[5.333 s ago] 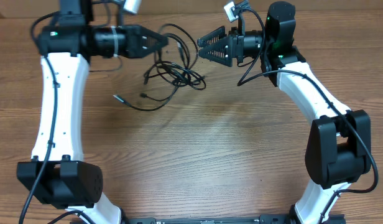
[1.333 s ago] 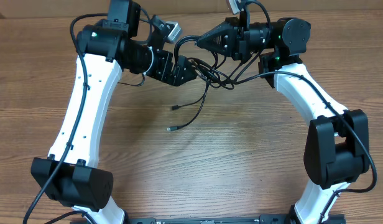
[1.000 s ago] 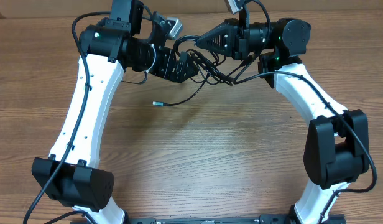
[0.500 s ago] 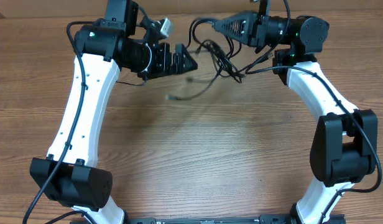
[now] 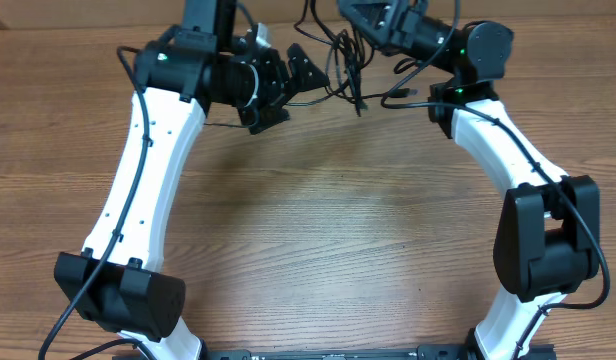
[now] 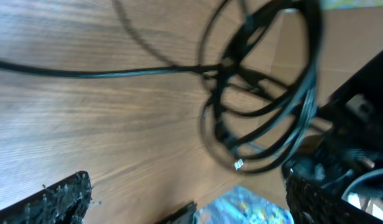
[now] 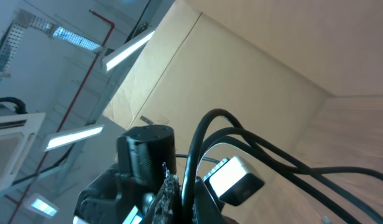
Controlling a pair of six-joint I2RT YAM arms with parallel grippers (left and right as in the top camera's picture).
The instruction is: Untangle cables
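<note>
The cables [image 5: 346, 75] are a tangle of thin black cords hanging at the far middle of the table. My right gripper [image 5: 346, 10] holds them up from above, at the top edge of the overhead view. In the right wrist view its jaws [image 7: 182, 199] are shut on one black cord [image 7: 198, 140], and further strands run off to the right. My left gripper [image 5: 291, 90] is open just left of the hanging bundle. The left wrist view shows its fingers [image 6: 61, 199] wide apart, with the looped cables [image 6: 260, 93] ahead of them and not between them.
The wooden table [image 5: 308, 220] lies below both arms. A cardboard wall [image 7: 241, 81] stands behind the table. A blue printed object [image 6: 253, 208] shows at the bottom of the left wrist view. The left arm's white camera [image 7: 232, 177] is close to the right gripper.
My right gripper has risen and moved toward the far edge with the cables, lifting their loose ends off the table. The left gripper has opened and turned toward the bundle.
</note>
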